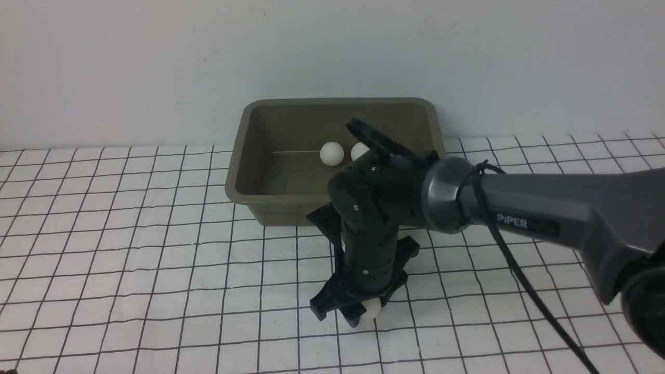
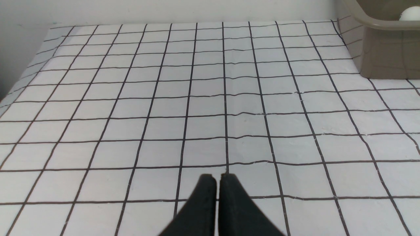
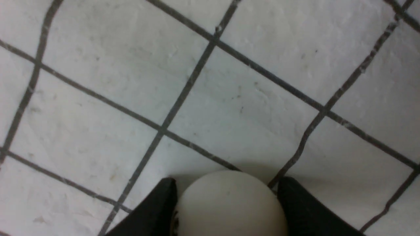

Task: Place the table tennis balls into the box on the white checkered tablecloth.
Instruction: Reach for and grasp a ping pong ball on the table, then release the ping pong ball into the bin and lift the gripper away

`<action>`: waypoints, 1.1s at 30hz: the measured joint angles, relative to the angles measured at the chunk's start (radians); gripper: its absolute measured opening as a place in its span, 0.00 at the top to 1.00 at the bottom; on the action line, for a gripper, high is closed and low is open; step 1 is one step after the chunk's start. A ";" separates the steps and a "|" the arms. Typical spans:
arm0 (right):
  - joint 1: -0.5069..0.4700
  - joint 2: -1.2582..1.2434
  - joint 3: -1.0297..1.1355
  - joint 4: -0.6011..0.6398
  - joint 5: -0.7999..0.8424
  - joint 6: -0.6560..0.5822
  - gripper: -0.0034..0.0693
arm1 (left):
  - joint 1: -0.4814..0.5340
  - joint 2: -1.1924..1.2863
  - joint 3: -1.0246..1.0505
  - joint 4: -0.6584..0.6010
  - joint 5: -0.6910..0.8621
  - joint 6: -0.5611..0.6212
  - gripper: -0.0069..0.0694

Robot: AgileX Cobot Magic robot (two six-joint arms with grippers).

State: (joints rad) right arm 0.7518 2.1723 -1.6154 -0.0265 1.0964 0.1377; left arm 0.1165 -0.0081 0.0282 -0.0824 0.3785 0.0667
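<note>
The olive-brown box (image 1: pixel 337 102) stands at the back of the white checkered tablecloth (image 1: pixel 130 249), with two table tennis balls (image 1: pixel 331 154) (image 1: pixel 359 151) inside. In front of the box, my right gripper (image 1: pixel 363 314) points down at the cloth. Its two black fingers press against both sides of a third ball (image 1: pixel 372 311). The right wrist view shows that ball (image 3: pixel 229 206) wedged between the fingers (image 3: pixel 164 203), low at the cloth. My left gripper (image 2: pixel 218 179) hovers over bare cloth with its fingers together and nothing between them.
The right arm (image 1: pixel 545 213) reaches in from the right across the front of the box, with a black cable hanging beside it. A white wall rises just behind the box. The left wrist view catches the box's corner (image 2: pixel 387 52) and one ball (image 2: pixel 410 13) inside.
</note>
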 joint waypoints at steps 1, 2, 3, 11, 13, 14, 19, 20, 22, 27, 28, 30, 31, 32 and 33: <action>0.000 -0.001 0.000 0.001 0.000 0.000 0.47 | 0.000 0.000 0.000 0.000 0.000 0.000 0.91; 0.000 -0.004 0.000 0.001 0.001 -0.002 0.47 | 0.000 0.000 0.000 0.000 0.000 0.000 0.91; 0.000 -0.004 0.000 0.001 0.001 -0.005 0.47 | 0.000 0.000 0.000 0.000 0.000 0.000 0.91; 0.050 -0.135 -0.003 0.027 0.014 -0.029 0.47 | 0.000 0.000 0.000 0.000 0.000 0.000 0.91; 0.051 -0.162 -0.025 0.005 0.010 -0.030 0.47 | 0.000 0.000 0.000 0.000 0.000 0.000 0.91; 0.049 -0.168 -0.049 -0.025 0.009 -0.030 0.47 | 0.000 0.000 0.000 0.000 0.000 0.000 0.91; 0.025 -0.169 -0.142 -0.114 -0.020 -0.030 0.47 | 0.000 0.000 0.000 0.000 0.000 0.000 0.91; 0.018 -0.168 -0.157 -0.132 -0.027 -0.030 0.47 | 0.000 0.000 0.000 0.000 0.000 0.000 0.91; -0.007 -0.164 -0.211 -0.163 -0.055 -0.030 0.47 | 0.000 0.000 0.000 0.000 0.000 0.000 0.91; -0.102 -0.128 -0.313 -0.189 -0.120 -0.030 0.47 | 0.000 0.000 0.000 0.000 0.000 0.000 0.91; -0.125 -0.108 -0.333 -0.187 -0.129 -0.030 0.47 | 0.000 0.000 0.000 0.000 0.000 0.000 0.91; -0.165 -0.071 -0.354 -0.173 -0.134 -0.037 0.47 | 0.000 0.000 0.000 0.000 0.000 0.000 0.91; -0.189 -0.049 -0.367 -0.160 -0.134 -0.051 0.47 | 0.000 0.000 0.000 0.000 0.000 0.000 0.91; -0.210 -0.019 -0.374 -0.145 -0.134 -0.066 0.47 | 0.000 0.000 0.000 0.000 0.000 0.000 0.91; -0.213 -0.015 -0.376 -0.142 -0.135 -0.072 0.47 | 0.000 0.000 0.000 0.000 0.000 0.000 0.91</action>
State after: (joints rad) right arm 0.5387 2.1577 -1.9911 -0.1686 0.9617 0.0661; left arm 0.1165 -0.0081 0.0282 -0.0824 0.3785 0.0667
